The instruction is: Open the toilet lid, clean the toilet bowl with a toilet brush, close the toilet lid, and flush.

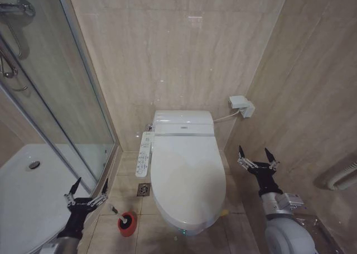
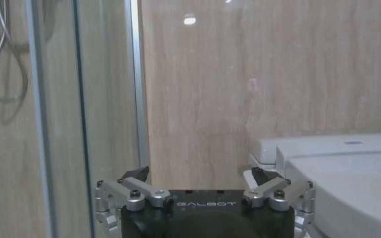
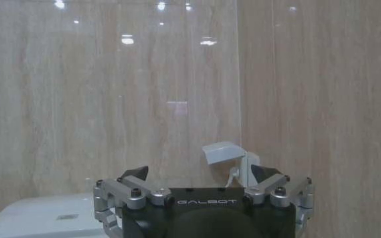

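Lid is down; left gripper and right gripper hover wide open, empty. Glossy lid edge may slip; brush cup could tip

We see toilet lid shut, filling middle of narrow floor. Left gap: button panel along bowl side, floor drain, red cup with toilet brush near. Shower glass walls off left. Left gripper hovers over left gap, jaws spread. Right gripper, jaws spread, in tight gap between lid and right wall. Wall box with cable at far right.
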{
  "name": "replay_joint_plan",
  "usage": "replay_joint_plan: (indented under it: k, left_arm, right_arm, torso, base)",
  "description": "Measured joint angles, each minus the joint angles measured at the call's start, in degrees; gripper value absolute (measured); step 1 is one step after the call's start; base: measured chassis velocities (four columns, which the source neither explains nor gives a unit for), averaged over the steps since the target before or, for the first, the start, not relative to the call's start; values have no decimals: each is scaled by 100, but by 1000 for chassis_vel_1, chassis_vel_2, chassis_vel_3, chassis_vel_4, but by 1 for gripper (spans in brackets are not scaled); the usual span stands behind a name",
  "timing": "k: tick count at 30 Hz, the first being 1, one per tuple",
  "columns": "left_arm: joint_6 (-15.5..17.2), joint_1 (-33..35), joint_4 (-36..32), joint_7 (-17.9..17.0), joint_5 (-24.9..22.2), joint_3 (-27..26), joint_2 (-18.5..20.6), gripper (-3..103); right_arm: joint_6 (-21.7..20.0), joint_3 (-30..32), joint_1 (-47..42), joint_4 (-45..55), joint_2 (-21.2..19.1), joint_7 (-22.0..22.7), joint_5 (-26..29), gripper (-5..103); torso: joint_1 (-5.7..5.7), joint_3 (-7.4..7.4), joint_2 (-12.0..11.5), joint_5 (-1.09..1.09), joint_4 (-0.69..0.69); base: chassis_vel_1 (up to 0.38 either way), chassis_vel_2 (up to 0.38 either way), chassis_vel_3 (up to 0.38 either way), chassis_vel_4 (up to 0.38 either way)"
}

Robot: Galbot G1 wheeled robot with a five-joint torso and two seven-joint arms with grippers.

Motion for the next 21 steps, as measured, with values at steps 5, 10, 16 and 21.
replay_joint_plan:
  k: [5, 10, 16, 21]
  left_arm:
    - [963, -485, -128, -339, -246, 367, -166, 100]
    - [805, -788, -104, -33, -265, 760, -496, 100]
    - [824, -595, -402, -226, -210, 726, -379, 100]
    - [903, -440, -550, -342, -156, 616, -278, 100]
  right_arm:
    - [0, 0, 0, 0, 0, 0, 0, 100]
    - [1, 0, -1, -1, -1, 1, -1, 100]
    - [1, -1, 0, 0, -1, -1, -1, 100]
    - [1, -1, 0, 0, -1, 0, 0, 100]
  torso:
    - [0, 0, 0, 1, 0]
    - [0, 0, 0, -6, -1]
    - [0, 0, 0, -1, 2]
    - [0, 0, 0, -1, 0]
  base:
    - [0, 0, 0, 0]
    - [0, 0, 0, 0]
    - [0, 0, 0, 0]
    - [0, 0, 0, 0]
